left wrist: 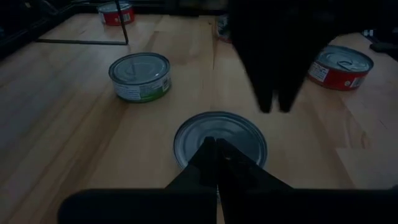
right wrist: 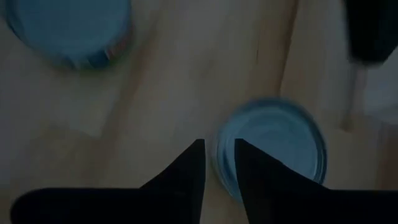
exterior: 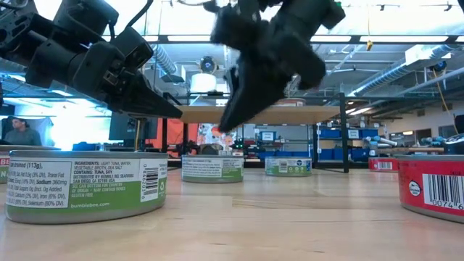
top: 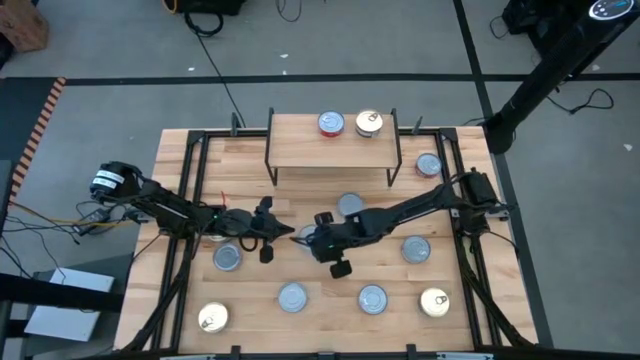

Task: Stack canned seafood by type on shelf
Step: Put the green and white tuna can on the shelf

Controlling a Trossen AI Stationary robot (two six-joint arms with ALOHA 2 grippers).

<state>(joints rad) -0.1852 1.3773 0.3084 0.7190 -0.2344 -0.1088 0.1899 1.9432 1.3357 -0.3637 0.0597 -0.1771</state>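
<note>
The shelf (top: 333,142) stands at the table's far middle and carries a red-sided tin (top: 331,123) and a gold-topped tin (top: 369,123). A silver-blue tin (left wrist: 231,132) lies flat on the table at its middle; it also shows in the right wrist view (right wrist: 280,146). My left gripper (left wrist: 214,148) is shut and hovers over this tin's left rim. My right gripper (right wrist: 219,152) stands a little open above the tin's other side, its fingers pointing down. In the low view both grippers, left (exterior: 176,113) and right (exterior: 226,125), are well above the tabletop.
Several more tins lie about the table: a silver one (top: 228,257) below the left arm, a gold one (top: 213,318) near left, silver ones (top: 292,297) (top: 372,298) near the front, another (top: 350,205) before the shelf. Black frame bars (top: 190,190) run along both sides.
</note>
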